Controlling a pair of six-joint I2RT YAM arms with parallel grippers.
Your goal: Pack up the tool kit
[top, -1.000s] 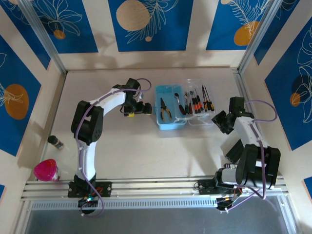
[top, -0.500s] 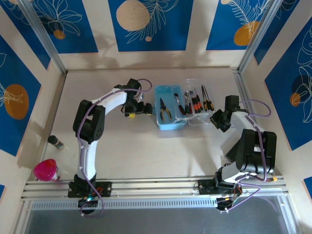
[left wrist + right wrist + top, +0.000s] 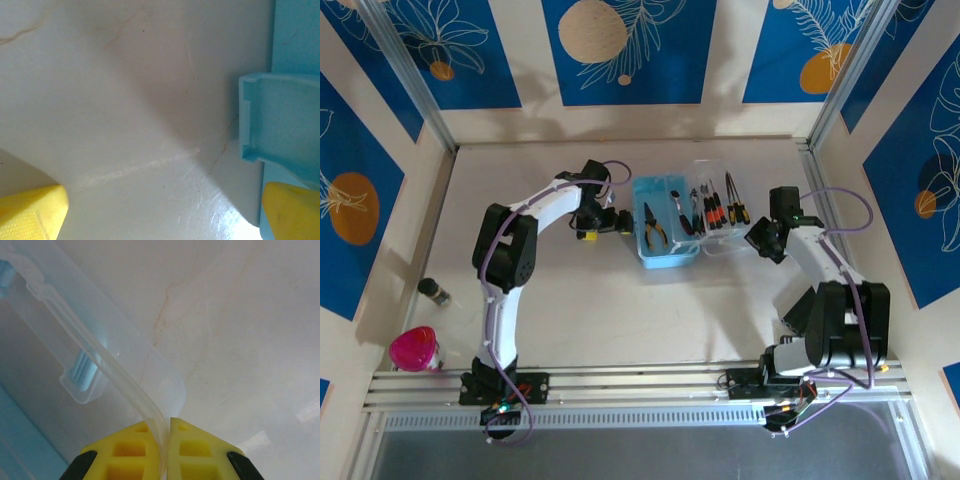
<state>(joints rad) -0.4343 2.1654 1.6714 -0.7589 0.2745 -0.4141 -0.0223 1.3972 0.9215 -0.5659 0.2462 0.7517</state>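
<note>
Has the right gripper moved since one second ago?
Yes. In the top view the right gripper has shifted left, away from the right edge of the table, and its jaws are shut on the clear lid.

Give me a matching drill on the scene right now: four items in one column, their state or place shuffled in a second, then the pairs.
1. left gripper
2. right gripper
3. pliers
4. pink cup

A. shut on the clear lid's edge
B. standing at the table's near-left edge
C. lying in the blue tray
D. open, at the tray's left side

Pairs: 1-D, 2-A, 3-C, 4-B
</note>
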